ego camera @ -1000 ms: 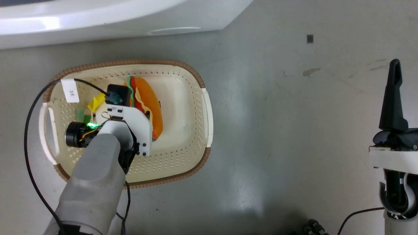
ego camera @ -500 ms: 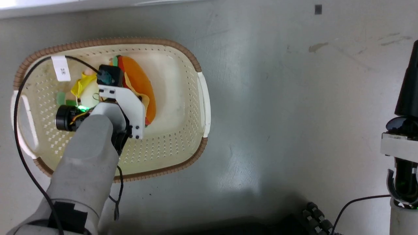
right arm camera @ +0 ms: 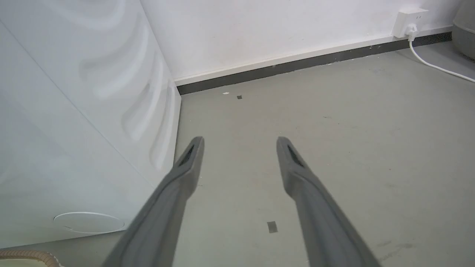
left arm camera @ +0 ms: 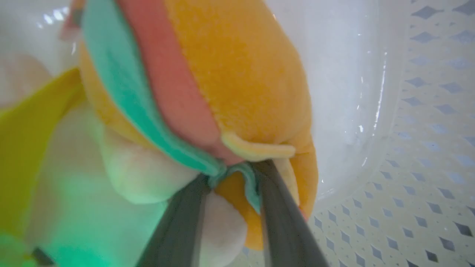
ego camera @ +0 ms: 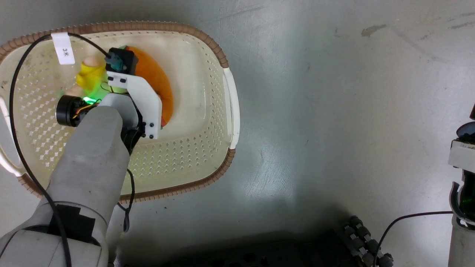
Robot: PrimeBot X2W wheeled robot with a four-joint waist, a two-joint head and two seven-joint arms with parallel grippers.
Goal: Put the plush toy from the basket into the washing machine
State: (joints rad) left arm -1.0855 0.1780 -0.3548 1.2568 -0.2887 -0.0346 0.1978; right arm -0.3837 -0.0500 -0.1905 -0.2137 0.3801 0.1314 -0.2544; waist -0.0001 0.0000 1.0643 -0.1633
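Change since a second earlier: the head camera tipped, so the basket (ego camera: 227, 92) sat higher and further left in its view; the plush toy (left arm camera: 237, 74) kept its place inside.
Left gripper (left arm camera: 235, 171): fingers pinched on the plush toy's green and orange edge, within the basket.
Right gripper (right arm camera: 240, 142): fingers spread, empty, well apart from the basket.
Progress, judged: grip taken; the lift and the carry to the washing machine (right arm camera: 74, 111), beyond the basket, remained.
Count: one plush toy, one basket, one washing machine, two grippers.
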